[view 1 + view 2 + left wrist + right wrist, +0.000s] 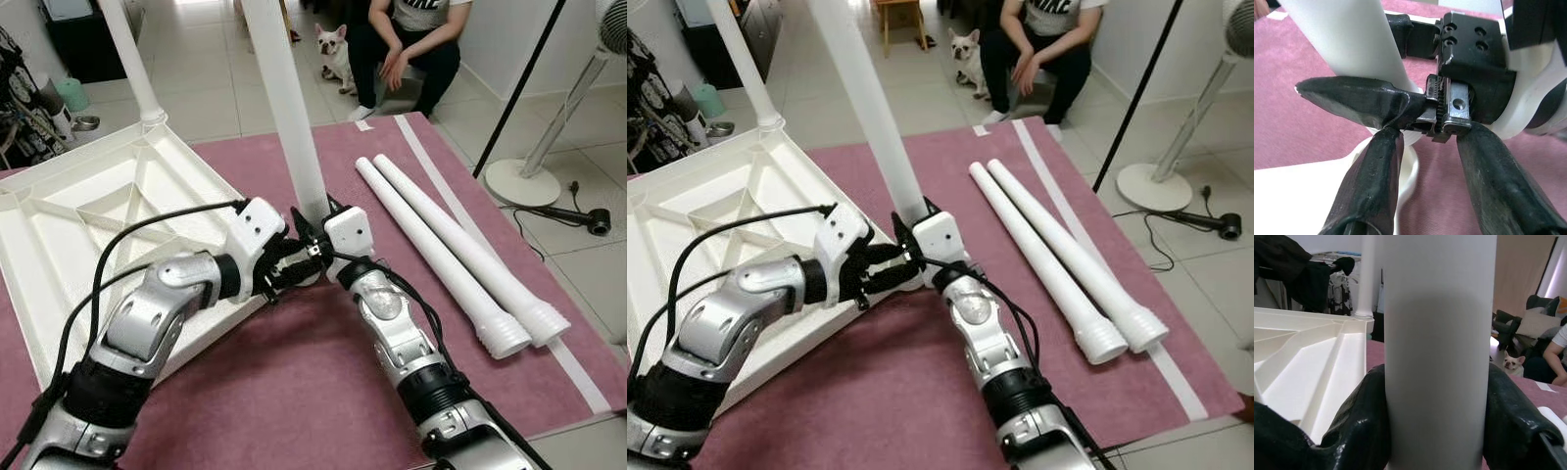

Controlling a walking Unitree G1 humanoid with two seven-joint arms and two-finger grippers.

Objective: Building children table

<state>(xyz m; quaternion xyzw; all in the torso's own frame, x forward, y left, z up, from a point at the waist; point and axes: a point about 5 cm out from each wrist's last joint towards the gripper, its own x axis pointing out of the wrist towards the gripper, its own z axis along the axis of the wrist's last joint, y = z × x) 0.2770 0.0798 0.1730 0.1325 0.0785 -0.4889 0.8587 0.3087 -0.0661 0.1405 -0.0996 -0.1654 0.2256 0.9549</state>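
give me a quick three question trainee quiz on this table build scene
1. True or false: the right gripper is shut on the upright white plastic table leg.
2. How many loose white legs lie on the maroon mat? A) one B) two C) four
3. Fill in: another leg already stands in a far corner of the upturned white ____.

Key: 1 true; 2 B; 3 tabletop.

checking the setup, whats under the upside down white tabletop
The pink mat lies under the tabletop. Whatever else is beneath it is covered.
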